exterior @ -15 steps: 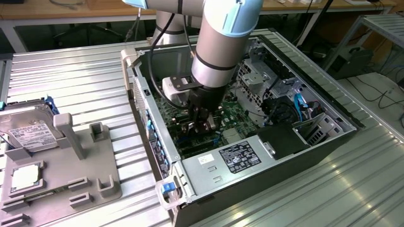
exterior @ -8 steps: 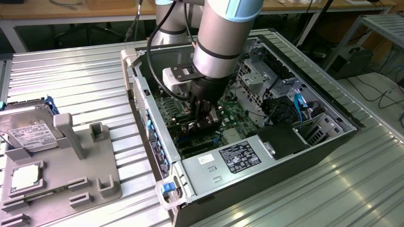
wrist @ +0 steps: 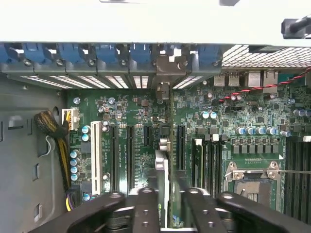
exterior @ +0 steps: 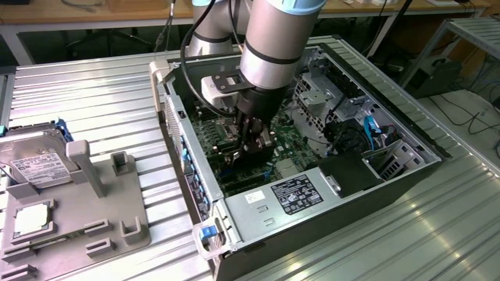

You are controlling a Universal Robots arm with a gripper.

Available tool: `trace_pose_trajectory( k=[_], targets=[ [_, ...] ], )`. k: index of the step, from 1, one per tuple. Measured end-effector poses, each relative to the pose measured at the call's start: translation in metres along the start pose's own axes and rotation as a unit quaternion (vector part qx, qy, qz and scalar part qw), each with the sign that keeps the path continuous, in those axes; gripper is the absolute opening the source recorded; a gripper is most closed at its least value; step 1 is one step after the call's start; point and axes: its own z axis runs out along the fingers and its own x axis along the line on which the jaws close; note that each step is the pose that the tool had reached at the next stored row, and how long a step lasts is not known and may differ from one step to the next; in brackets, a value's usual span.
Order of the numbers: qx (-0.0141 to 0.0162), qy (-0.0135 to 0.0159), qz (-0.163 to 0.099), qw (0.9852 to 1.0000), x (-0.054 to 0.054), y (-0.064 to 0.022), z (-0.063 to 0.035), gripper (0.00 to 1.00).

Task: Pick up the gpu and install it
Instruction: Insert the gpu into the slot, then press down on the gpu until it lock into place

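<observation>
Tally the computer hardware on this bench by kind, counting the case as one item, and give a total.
hard drive: 1
CPU chip: 1
gpu: 1, edge-on above the motherboard slots
computer case: 1, lying open
Total: 4

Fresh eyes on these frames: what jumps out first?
The grey robot arm plunging into the open PC case, its gripper low over the green motherboard. From the wrist, the gpu stands edge-on between the fingers, lined up along the black expansion slots. On the exterior view's left, a grey fixture holds a hard drive and a CPU chip.
</observation>
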Motion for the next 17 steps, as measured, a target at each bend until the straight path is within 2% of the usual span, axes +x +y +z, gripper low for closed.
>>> trace_pose_trajectory(
  k=[1, 4, 17],
  targets=[
    [0.0, 0.0, 0.0, 1.0, 0.0, 0.0, 0.0, 0.27],
    [-0.0001, 0.0001, 0.0, 1.0, 0.0, 0.0, -0.0001, 0.11],
    [-0.0001, 0.0001, 0.0, 1.0, 0.0, 0.0, -0.0001, 0.11]
  ],
)
